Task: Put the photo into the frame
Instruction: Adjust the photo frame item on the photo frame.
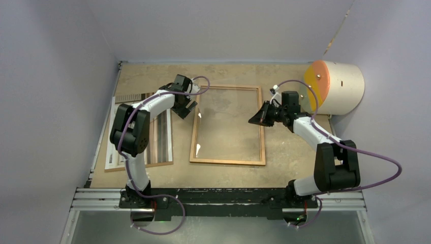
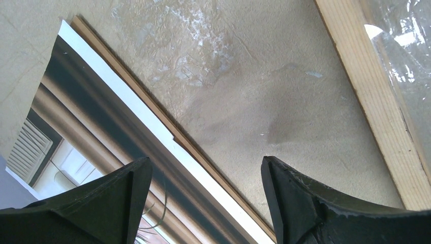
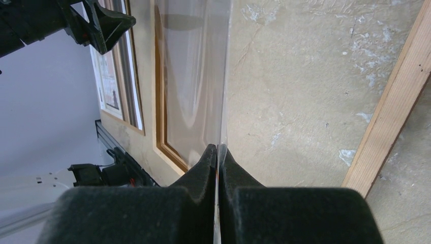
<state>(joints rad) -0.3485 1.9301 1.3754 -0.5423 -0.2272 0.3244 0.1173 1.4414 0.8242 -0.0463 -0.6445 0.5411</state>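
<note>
No readable text, no labels or brands, no numbers or signs anywhere

A tan, mottled fibreboard tabletop (image 1: 289, 152) carries a thin rectangular orange-brown wooden frame (image 1: 228, 161) at its middle. Along the left edge lies a plain brown backing board (image 1: 152, 164) with a paper print (image 1: 161, 137) on top.

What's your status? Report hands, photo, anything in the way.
Left hand open, between photo and frame. Right hand shut on glass pane, tilted up over frame. Photo face up at left, not in frame.
</note>
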